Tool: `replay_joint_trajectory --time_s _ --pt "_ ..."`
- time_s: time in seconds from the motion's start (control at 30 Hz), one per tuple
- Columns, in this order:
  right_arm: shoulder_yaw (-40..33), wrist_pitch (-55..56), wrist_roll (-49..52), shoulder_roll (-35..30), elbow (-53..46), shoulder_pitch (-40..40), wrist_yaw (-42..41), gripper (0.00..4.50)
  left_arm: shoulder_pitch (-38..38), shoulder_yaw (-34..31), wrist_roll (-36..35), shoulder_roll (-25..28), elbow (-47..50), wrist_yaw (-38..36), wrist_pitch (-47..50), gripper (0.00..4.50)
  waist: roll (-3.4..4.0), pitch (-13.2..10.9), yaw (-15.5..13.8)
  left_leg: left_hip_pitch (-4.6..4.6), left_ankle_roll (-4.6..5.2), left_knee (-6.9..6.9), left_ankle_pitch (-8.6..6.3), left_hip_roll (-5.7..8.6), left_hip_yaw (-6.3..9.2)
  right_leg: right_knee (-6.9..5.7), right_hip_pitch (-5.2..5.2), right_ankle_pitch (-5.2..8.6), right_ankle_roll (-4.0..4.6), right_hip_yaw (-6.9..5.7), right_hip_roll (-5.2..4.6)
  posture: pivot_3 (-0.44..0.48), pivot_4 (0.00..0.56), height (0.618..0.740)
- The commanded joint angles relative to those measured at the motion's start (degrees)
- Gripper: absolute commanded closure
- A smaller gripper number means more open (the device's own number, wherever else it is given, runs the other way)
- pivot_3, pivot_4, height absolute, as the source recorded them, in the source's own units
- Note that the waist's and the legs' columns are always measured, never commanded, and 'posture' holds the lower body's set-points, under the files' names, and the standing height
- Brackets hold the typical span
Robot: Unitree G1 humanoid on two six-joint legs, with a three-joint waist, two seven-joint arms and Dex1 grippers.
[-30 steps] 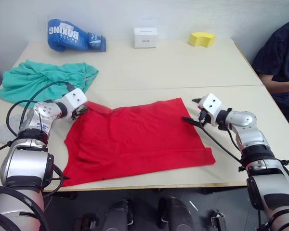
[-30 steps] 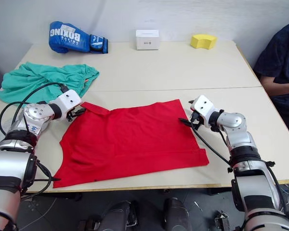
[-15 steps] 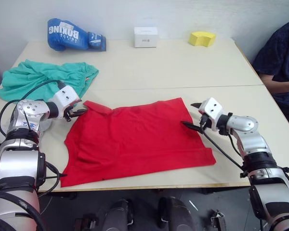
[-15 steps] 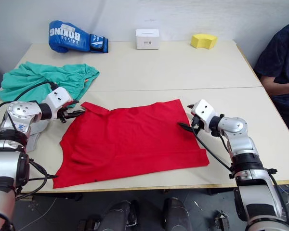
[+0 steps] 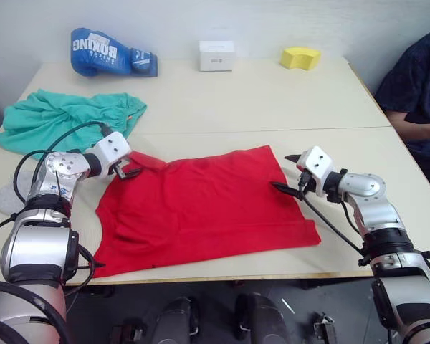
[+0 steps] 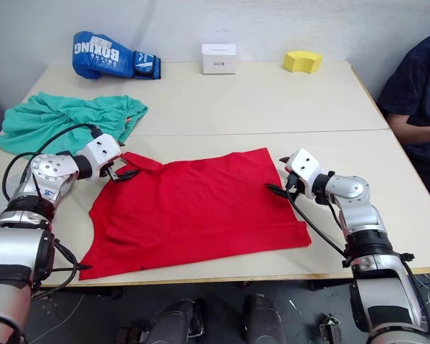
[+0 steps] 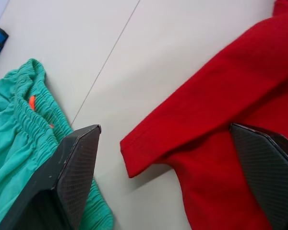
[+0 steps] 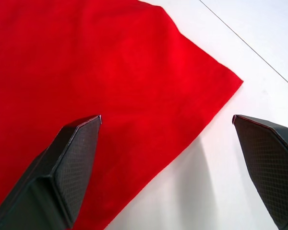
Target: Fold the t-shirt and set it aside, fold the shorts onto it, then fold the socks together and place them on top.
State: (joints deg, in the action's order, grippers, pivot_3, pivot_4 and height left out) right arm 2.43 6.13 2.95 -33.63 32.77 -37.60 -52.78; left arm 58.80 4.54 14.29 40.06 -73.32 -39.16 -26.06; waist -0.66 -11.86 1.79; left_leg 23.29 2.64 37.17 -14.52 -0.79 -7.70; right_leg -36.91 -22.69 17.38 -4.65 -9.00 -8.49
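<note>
A pale rectangular table (image 5: 272,100) carries a bright red cloth t-shirt (image 5: 201,208) spread flat near the front. Crumpled teal-green cloth shorts (image 5: 64,118) lie far left. The left gripper (image 5: 129,170) gapes wide over the shirt's left sleeve; the right gripper (image 5: 288,172) gapes wide over its right corner.

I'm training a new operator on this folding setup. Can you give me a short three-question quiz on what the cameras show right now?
1. True or false: the left gripper is shut on the t-shirt.
2. Which garment lies nearer the boxing glove: A) the t-shirt, B) the shorts?
3. Fill in: the right gripper is open at the far right ____ of the t-shirt.

Key: 1 false, it is open beside a sleeve. 2 B. 3 corner.
</note>
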Motion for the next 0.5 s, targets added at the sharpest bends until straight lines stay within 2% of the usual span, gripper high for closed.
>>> replay_joint_trajectory --time_s 0.03,0.3,0.5 --pt "-1.51 -0.22 1.41 -0.64 -3.39 0.81 0.17 0.00 1.64 -0.19 0.03 -0.73 -0.45 1.73 0.96 0.03 0.00 0.00 -0.06 0.00 0.00 0.00 0.00 0.00 0.00 0.00 0.00 0.00 0.00 0.00 0.00 0.000 0.150 0.740" --pt "-1.87 -1.18 1.70 -0.71 -4.76 1.33 0.39 0.00 1.78 3.20 3.93 -1.75 -1.14 6.43 0.45 0.03 0.00 0.00 -0.09 0.00 0.00 0.00 0.00 0.01 -0.01 0.00 0.00 0.00 -0.01 -0.02 0.00 0.000 0.150 0.740" --pt "-2.17 -0.97 1.65 -0.75 -4.80 1.06 1.09 0.00 2.87 4.71 6.12 -3.45 -1.80 15.08 1.89 0.03 -0.01 0.01 -0.14 -0.01 0.01 0.01 0.01 0.01 0.01 -0.03 0.01 -0.02 0.00 0.01 -0.03 0.000 0.150 0.740"
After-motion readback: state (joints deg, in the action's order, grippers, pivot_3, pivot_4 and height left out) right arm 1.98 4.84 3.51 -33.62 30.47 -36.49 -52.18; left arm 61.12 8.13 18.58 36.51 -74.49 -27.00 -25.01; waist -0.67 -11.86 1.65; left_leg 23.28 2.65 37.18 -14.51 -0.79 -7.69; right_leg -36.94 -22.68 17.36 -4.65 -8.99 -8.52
